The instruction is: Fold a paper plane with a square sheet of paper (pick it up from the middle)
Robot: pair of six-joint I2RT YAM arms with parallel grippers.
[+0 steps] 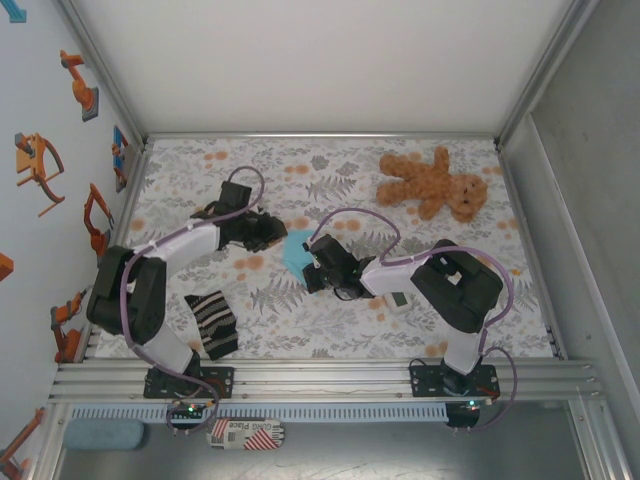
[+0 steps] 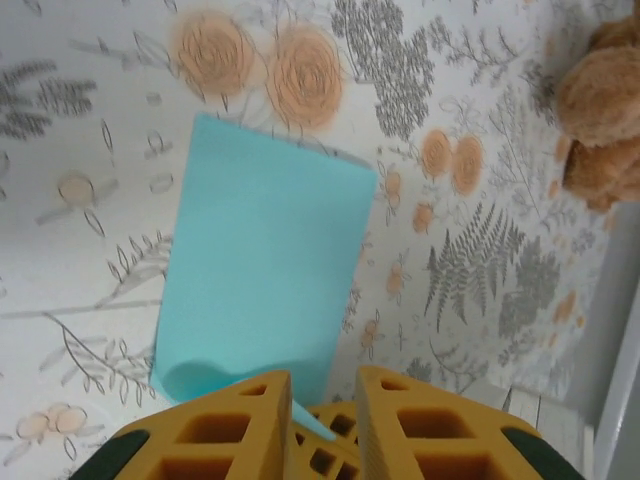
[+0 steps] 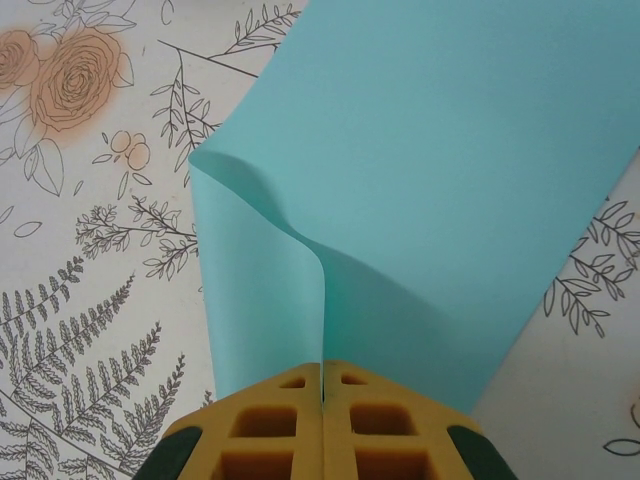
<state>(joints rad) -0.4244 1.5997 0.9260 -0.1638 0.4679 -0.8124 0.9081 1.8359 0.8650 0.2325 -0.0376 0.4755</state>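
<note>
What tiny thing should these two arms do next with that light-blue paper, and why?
Probably the left hand should close and move in toward the thin light-blue paper sheet: its fingers stand apart with nothing between them, the paper still beyond, while the right hand is pinched shut on a raised fold.

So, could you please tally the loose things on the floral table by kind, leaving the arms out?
Light-blue paper sheet: 1
Brown teddy bear: 1
Striped cloth: 1
Small white gadget: 1
Total: 4
</note>
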